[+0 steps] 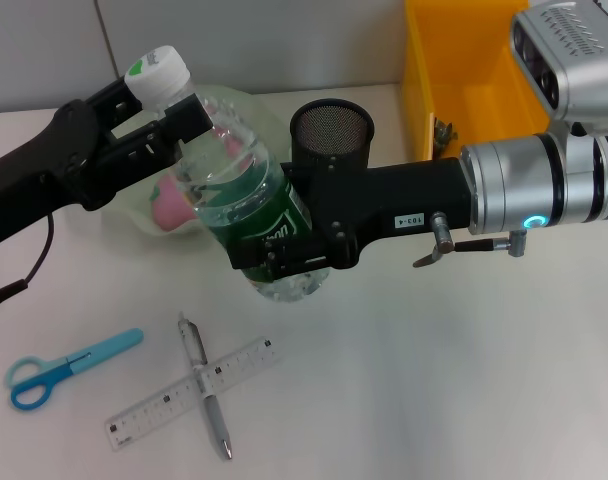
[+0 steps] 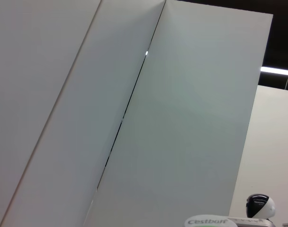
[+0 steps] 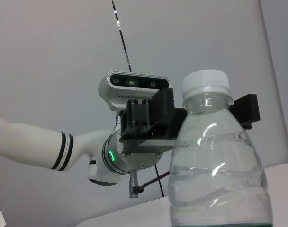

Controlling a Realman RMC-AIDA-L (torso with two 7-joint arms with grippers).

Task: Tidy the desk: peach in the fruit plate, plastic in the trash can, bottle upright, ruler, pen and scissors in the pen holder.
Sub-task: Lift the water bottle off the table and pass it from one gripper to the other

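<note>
White table (image 1: 434, 400) against pale wall panels (image 2: 63, 94); yellow plastic bin (image 1: 424, 90) at far right. Clear bottle (image 1: 239, 190), green label, white cap, held upright above the table: right gripper (image 1: 284, 262) jaws closed on its body, left gripper (image 1: 169, 105) jaws open around its neck. Wrist view reads "Cestbon". Black mesh pen holder (image 1: 331, 130) behind. Clear ruler (image 1: 189, 393) and pen (image 1: 206, 387) lie crossed in front, blue scissors to their left.
</note>
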